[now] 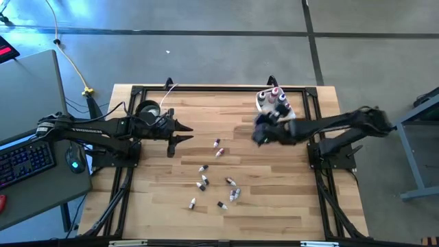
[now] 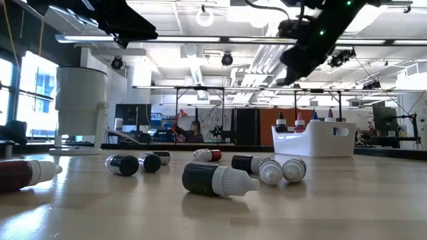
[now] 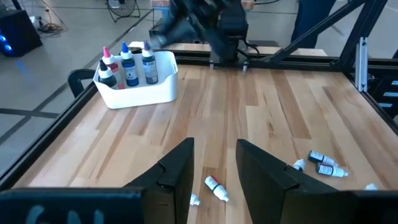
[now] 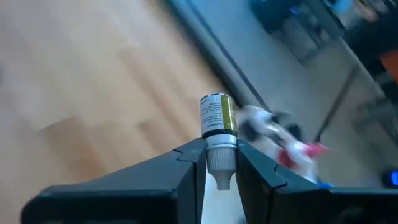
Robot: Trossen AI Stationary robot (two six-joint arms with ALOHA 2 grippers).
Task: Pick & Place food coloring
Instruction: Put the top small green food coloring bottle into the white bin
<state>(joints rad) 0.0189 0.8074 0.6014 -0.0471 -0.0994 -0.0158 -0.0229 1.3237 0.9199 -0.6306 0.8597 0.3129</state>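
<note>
From above, your right gripper (image 1: 263,130) hangs just beside the white tub (image 1: 263,104) at the far right of the table, where several food coloring bottles already stand upright. Your left gripper (image 1: 184,132) waits at the left side, fingers parted and holding nothing. The loose bottles (image 1: 218,147) lie scattered on the wood between the arms and toward the near edge, well apart from the tub.

At table height you see those droppers lying on their sides, the nearest a dark one with a white cap (image 2: 217,179). The tub stands beyond them with coloured tops poking above its rim, and the right arm hovers above it.

Your left wrist camera looks past its spread fingers (image 3: 180,174) at a red-banded bottle (image 3: 216,187) lying on the wood just ahead, and across the table at the tub.

Your right wrist camera settles the grip: the fingers are clamped on a slim dropper bottle (image 4: 216,118), pinching it at the white cap end with the labelled body sticking out.

Expect these bottles to be light, stiff and smooth. They roll easily and could pivot in a cap-end pinch. For the lying ones, I'd take them across the body, near the middle.
</note>
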